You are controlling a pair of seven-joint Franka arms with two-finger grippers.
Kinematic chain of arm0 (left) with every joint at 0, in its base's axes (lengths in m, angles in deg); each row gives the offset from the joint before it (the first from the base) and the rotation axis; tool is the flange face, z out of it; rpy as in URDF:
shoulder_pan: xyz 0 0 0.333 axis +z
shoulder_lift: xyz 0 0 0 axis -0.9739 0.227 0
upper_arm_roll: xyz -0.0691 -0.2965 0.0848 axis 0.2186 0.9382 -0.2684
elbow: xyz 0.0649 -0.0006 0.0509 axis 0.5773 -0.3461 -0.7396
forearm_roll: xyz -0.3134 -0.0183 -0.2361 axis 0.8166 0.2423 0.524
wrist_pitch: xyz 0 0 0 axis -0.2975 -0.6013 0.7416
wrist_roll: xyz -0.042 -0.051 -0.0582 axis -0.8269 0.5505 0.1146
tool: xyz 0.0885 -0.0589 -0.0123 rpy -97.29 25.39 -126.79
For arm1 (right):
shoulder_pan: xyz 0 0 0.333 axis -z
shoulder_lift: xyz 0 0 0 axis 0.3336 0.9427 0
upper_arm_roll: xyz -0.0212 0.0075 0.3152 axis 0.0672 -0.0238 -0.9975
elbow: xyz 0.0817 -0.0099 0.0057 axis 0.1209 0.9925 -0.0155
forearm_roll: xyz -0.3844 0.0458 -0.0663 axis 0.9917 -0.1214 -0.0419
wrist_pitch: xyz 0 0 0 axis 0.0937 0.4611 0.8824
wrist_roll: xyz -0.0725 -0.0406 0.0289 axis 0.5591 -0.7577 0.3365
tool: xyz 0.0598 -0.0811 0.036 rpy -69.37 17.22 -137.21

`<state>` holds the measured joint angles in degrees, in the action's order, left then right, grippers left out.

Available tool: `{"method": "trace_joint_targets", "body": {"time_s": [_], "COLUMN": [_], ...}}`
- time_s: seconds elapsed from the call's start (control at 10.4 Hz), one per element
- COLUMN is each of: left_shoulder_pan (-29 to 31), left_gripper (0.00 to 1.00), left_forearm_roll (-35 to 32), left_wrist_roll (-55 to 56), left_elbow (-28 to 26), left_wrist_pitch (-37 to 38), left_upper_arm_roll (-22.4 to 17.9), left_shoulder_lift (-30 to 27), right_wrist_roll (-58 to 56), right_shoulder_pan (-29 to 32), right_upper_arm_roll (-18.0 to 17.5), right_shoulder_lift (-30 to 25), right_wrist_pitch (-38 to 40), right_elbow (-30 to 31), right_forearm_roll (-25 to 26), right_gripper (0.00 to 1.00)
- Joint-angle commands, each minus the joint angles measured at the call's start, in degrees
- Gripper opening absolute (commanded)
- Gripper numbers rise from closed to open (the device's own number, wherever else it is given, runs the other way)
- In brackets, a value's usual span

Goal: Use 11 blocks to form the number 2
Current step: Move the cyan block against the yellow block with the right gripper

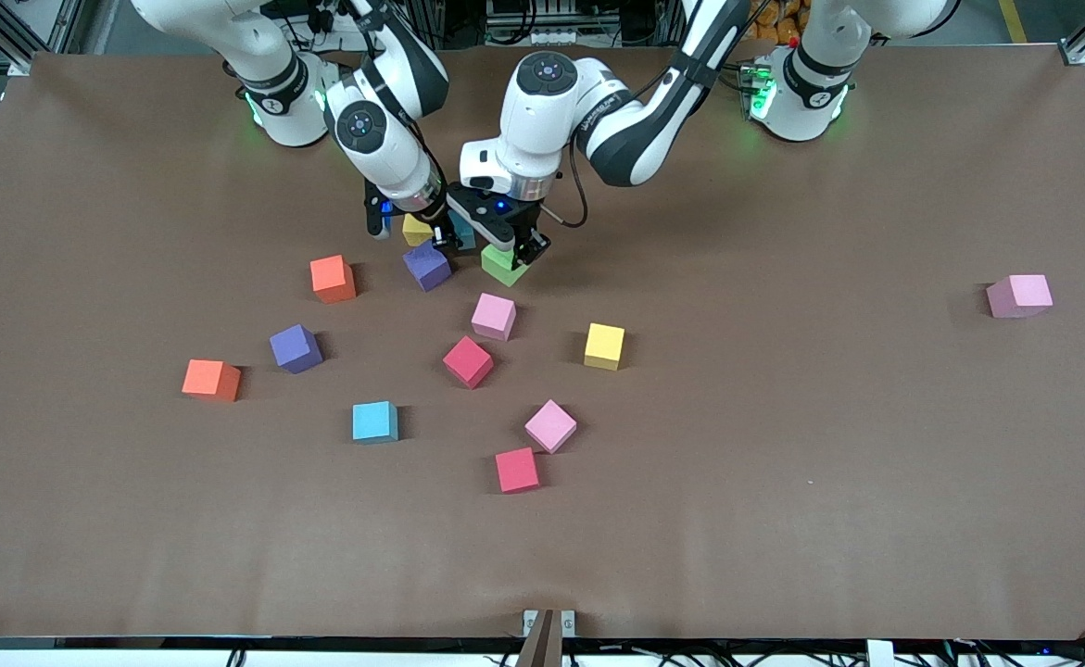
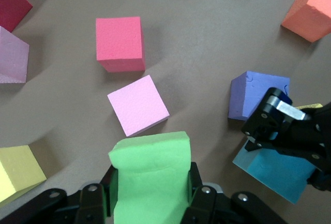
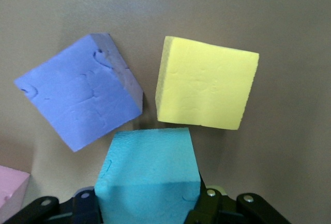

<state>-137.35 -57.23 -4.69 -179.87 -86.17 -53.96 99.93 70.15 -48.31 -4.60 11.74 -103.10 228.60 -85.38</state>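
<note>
My left gripper (image 1: 510, 254) is shut on a green block (image 1: 502, 266), high over the table next to a purple block (image 1: 427, 266). In the left wrist view the green block (image 2: 150, 175) fills the jaws of the left gripper (image 2: 150, 195). My right gripper (image 1: 452, 237) is shut on a blue block (image 1: 463, 233) between a yellow block (image 1: 416, 229) and the green one. The right wrist view shows the right gripper (image 3: 149, 203) holding that blue block (image 3: 150, 172) over the purple block (image 3: 80, 94) and the yellow block (image 3: 207, 81). No number 2 is in view.
Loose blocks lie nearer the front camera: orange (image 1: 333, 278), pink (image 1: 493, 316), yellow (image 1: 604, 346), red (image 1: 467, 361), purple (image 1: 296, 348), orange (image 1: 211, 380), blue (image 1: 375, 421), pink (image 1: 550, 426), red (image 1: 517, 470). One pink block (image 1: 1019, 295) sits alone toward the left arm's end.
</note>
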Motion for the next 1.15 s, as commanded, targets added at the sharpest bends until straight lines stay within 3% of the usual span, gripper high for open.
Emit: {"method": "trace_joint_targets", "body": {"time_s": [0.0, 1.06], "left_shoulder_pan": [0.44, 0.53], "left_gripper": [0.29, 0.29], "left_forearm_roll": [1.46, 1.46], "left_wrist_roll": [-1.78, -1.78], "left_elbow": [0.92, 1.01], "left_wrist_pitch": [1.03, 1.03], "left_upper_arm_roll": [0.38, 0.38], "left_shoulder_lift": [0.08, 0.08], "right_wrist_roll": [0.6, 0.51], "right_shoulder_pan": [0.08, -0.35], "right_upper_arm_roll": [-1.37, -1.72], "right_shoulder_lift": [-1.85, -0.27], "right_wrist_pitch": [-1.16, -7.4], "right_elbow": [3.27, 5.64], "right_forearm_roll": [-2.32, -2.68], "right_gripper": [0.0, 0.0]}}
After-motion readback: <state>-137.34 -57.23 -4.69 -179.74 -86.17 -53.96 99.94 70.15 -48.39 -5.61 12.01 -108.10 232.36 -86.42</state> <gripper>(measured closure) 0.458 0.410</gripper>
